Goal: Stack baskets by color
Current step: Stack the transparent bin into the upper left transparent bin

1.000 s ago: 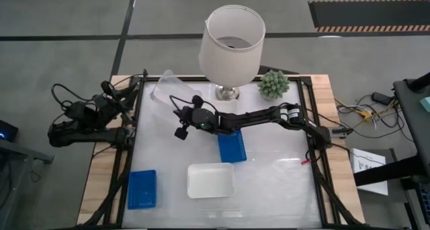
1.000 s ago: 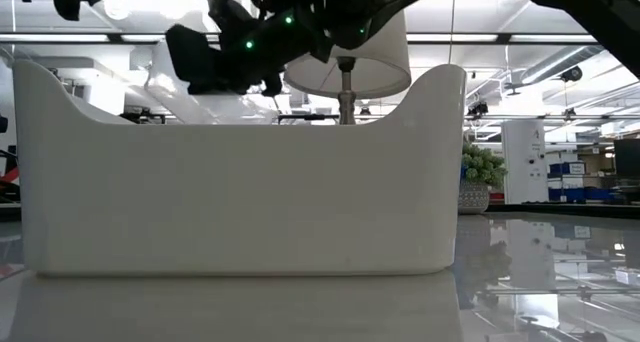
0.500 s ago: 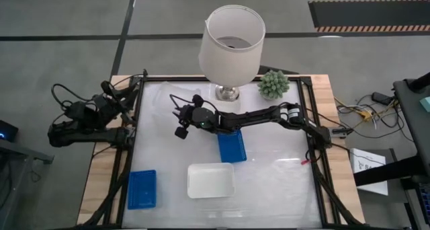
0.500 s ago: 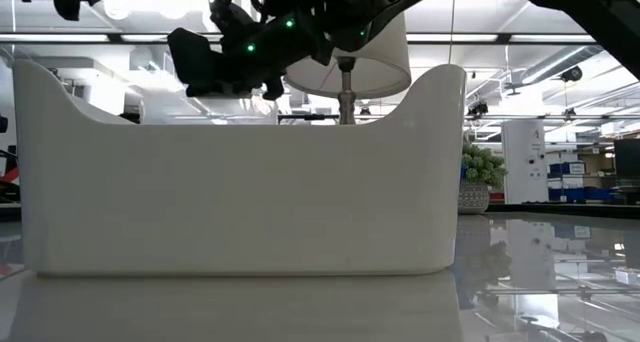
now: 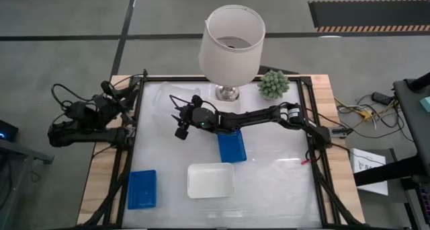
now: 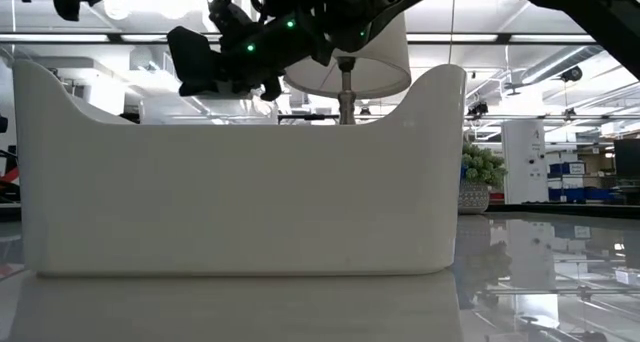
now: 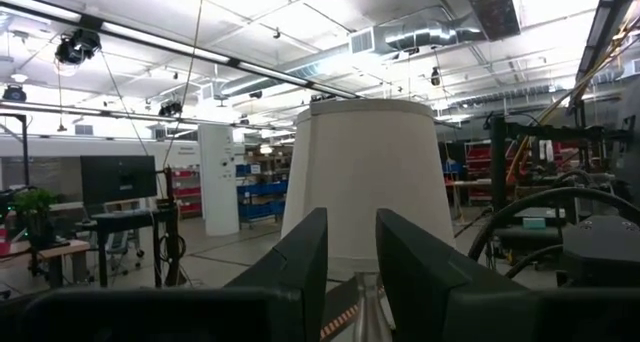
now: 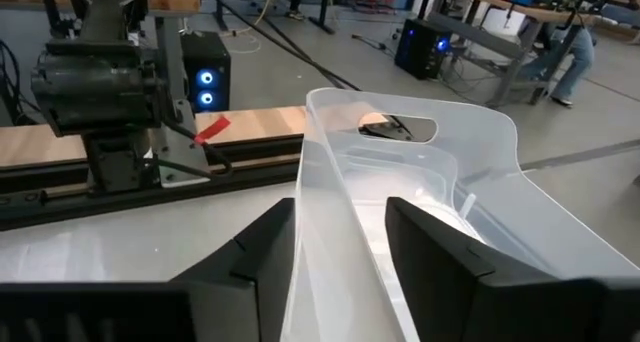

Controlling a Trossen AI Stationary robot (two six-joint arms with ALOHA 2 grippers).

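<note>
A clear plastic container [image 8: 420, 192] rests on the table at the far left [image 5: 168, 95]. My right gripper [image 8: 340, 252] reaches level across the table to it [image 5: 177, 116] and is open, with one side wall of the container between its fingers. One blue basket [image 5: 231, 146] lies mid-table under the right arm. Another blue basket [image 5: 141, 188] lies at the near left. A white basket [image 5: 211, 179] lies near the front edge and fills the low view [image 6: 240, 182]. My left gripper [image 7: 351, 272] waits at the table's left edge, open a little, with nothing in it. My right gripper stands open around the clear container's side wall [image 8: 318, 212], coming in level from the table's right. The wall runs close by one finger [image 8: 262, 252]; I cannot tell whether they touch. The container sits on the table on its bottom.
A lamp with a white shade [image 5: 232, 38] stands at the far edge, its metal foot [image 5: 228, 92] just right of the container. A small green plant [image 5: 273, 84] sits at the far right. Black frame rails [image 5: 134, 142] border the tabletop.
My right gripper has opened without shifting its place. The clear container, which it held tipped up above the table, has come down and now sits level on the tabletop.
</note>
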